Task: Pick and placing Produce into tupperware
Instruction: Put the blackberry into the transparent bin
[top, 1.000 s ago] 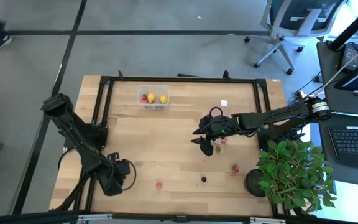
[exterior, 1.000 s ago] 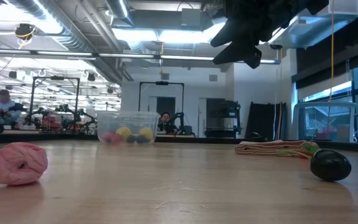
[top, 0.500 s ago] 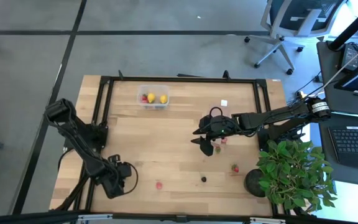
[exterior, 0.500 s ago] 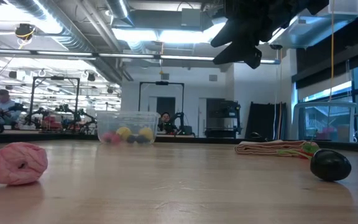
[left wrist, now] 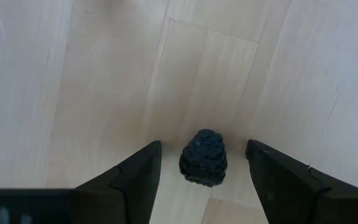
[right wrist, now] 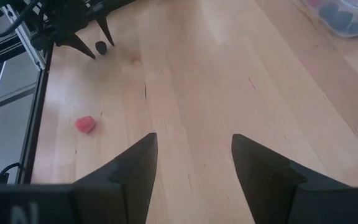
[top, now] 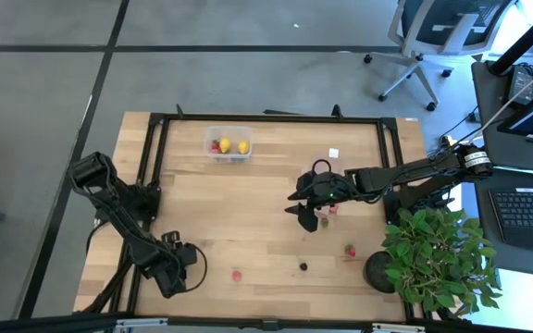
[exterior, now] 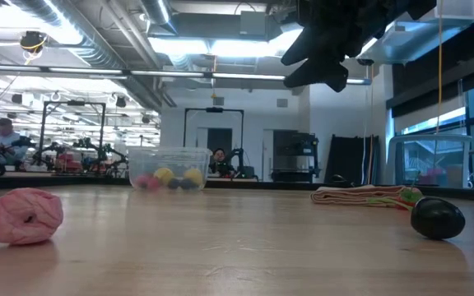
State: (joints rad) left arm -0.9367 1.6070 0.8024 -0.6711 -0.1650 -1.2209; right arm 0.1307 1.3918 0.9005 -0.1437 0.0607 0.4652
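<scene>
The clear tupperware (top: 228,144) stands near the table's far edge with yellow and red produce in it, and it also shows in the low view (exterior: 169,169). My left gripper (left wrist: 204,144) is open near the table's near-left corner (top: 179,274). Its fingers stand on either side of a dark berry (left wrist: 204,157) that lies on the wood, with gaps on both sides. My right gripper (top: 305,212) hangs open above the table's middle right, beside two small pieces (top: 326,218). A pink-red piece (top: 237,275), a dark berry (top: 303,266) and a red piece (top: 350,250) lie loose near the near edge.
A potted plant (top: 433,259) stands at the table's near-right corner. A small white thing (top: 333,153) lies toward the far right. A black frame (top: 152,166) runs along the table's edges. Bare wood lies between the tupperware and the near-edge pieces. A flat striped thing (exterior: 369,196) shows in the low view.
My left gripper has lowered slightly toward the table, its elbow shifting a little. The right arm and the produce have kept still.
</scene>
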